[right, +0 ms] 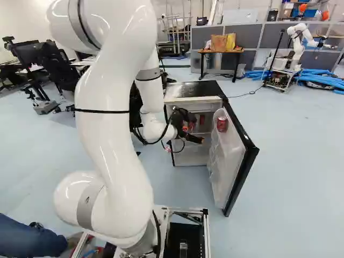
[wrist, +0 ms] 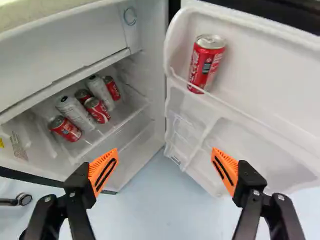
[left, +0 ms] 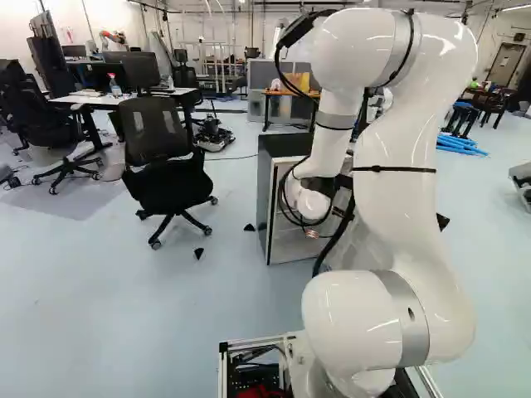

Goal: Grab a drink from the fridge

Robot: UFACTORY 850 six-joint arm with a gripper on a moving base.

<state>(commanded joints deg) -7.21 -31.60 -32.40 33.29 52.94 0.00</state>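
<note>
Wrist view: our pincer is spread wide, gripping nothing, presumably to let a drink fit between its fingers. Ahead, the fridge door is swung open, giving us access; a red can stands by its hinge edge, the door shelf rim likely keeping it from toppling. Deeper, more cans crowd behind the inner shelf's front edge.

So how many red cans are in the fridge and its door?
5. One red can is in the open door. Four are on the shelf inside: one at one end, one at the other, two between two white cans. More might be hidden.
</note>
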